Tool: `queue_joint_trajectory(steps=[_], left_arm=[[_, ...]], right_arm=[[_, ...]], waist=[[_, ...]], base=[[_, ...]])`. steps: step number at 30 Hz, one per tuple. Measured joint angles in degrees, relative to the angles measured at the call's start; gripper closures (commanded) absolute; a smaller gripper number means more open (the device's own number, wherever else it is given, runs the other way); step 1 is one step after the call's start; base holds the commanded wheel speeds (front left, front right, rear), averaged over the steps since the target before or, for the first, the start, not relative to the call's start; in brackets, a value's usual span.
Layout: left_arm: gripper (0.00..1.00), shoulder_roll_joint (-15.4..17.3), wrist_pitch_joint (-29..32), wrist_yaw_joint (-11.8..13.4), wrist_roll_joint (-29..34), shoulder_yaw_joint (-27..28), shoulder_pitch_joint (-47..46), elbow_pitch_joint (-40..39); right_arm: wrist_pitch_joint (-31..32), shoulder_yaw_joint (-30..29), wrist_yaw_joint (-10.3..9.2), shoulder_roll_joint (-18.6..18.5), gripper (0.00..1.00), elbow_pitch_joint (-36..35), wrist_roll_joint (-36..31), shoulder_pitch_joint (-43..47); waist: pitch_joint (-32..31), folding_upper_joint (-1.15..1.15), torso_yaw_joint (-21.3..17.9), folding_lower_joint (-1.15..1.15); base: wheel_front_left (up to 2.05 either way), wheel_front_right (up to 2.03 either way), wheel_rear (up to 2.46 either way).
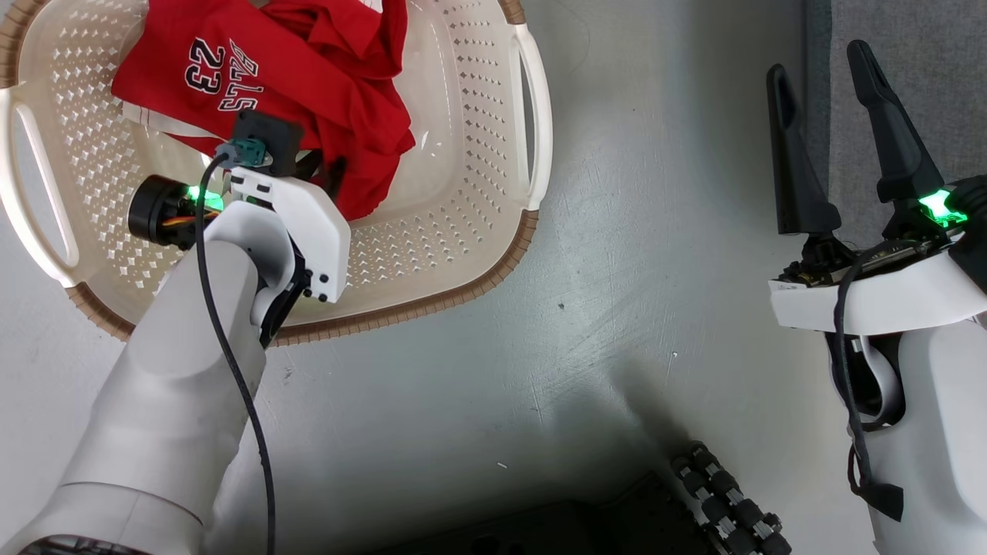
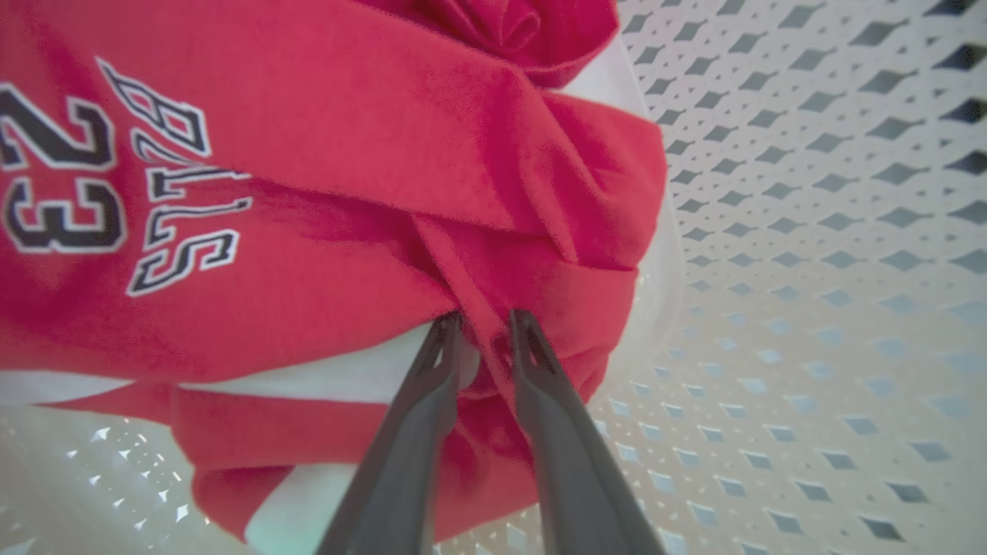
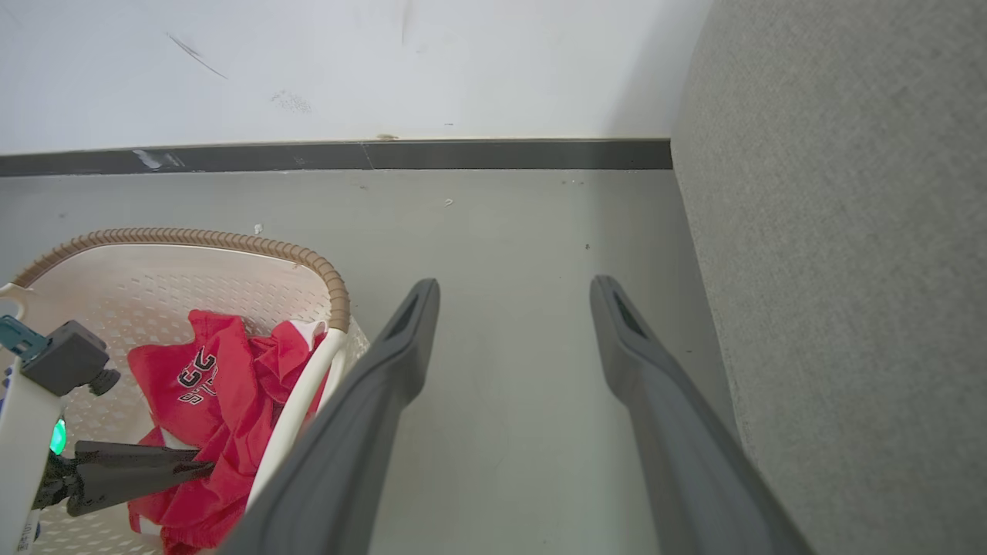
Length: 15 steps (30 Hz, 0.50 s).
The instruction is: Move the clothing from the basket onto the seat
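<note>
The red clothing (image 1: 308, 69), a jersey printed "23" on top, lies bunched in the cream basket (image 1: 463, 231) at the upper left of the head view. My left arm reaches down into the basket. In the left wrist view, the left gripper (image 2: 486, 320) is closing on a fold of the clothing (image 2: 347, 231) near its lower edge, with red cloth between the tips, not yet pinched. My right gripper (image 1: 821, 73) hangs open and holds nothing, over the floor beside the grey seat (image 1: 948, 62). The right wrist view shows the right gripper (image 3: 515, 289), the seat (image 3: 848, 270), the basket (image 3: 193, 235) and the left gripper (image 3: 202, 464).
Grey floor (image 1: 617, 308) separates basket and seat. The robot's dark base and a ribbed wheel (image 1: 725, 501) sit at the bottom of the head view. A white wall with a dark baseboard (image 3: 463, 154) runs behind the basket.
</note>
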Motion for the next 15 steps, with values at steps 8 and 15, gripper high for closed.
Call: queue_joint_trajectory(steps=[8, 15], left_arm=[[1.0, 0.02, -1.46, -0.05, 0.0, -0.43, -1.56, 0.38], [1.0, 0.66, -3.02, -0.1, 0.0, -0.47, -1.95, 0.42]], right_arm=[[0.0, -0.13, 0.0, 0.0, 0.0, -0.04, 0.32, -0.03], [0.0, -0.23, 0.0, 0.0, 0.0, -0.05, 1.25, -0.44]], waist=[[-0.07, 0.0, 0.01, 0.0], [-0.28, 0.0, 0.39, 0.0]], base=[[0.0, 0.0, 0.0], [0.0, 0.0, 0.0]])
